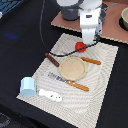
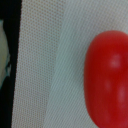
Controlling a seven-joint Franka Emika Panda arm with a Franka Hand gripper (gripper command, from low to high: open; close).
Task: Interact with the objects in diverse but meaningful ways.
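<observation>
A round red tomato point(image 1: 80, 46) lies on the striped placemat point(image 1: 107, 80) near its far edge. My gripper point(image 1: 87, 42) hangs low directly beside it, on the exterior view's right, and its fingertips are too blurred to read. The tomato point(image 2: 107, 77) fills much of the wrist view, resting on the mat's weave, with no fingers showing there. A dark brown sausage point(image 1: 52, 59) lies left of the round wooden plate point(image 1: 73, 68). A light blue cup point(image 1: 28, 87) stands at the mat's near left corner, beside a white elongated piece point(image 1: 50, 94).
An orange-handled knife point(image 1: 75, 84) lies in front of the plate and another orange-handled utensil point(image 1: 91, 60) behind it. A brown board point(image 1: 65, 21) sits behind the mat, and a bowl point(image 1: 124, 19) stands at the far right. The surrounding table is dark.
</observation>
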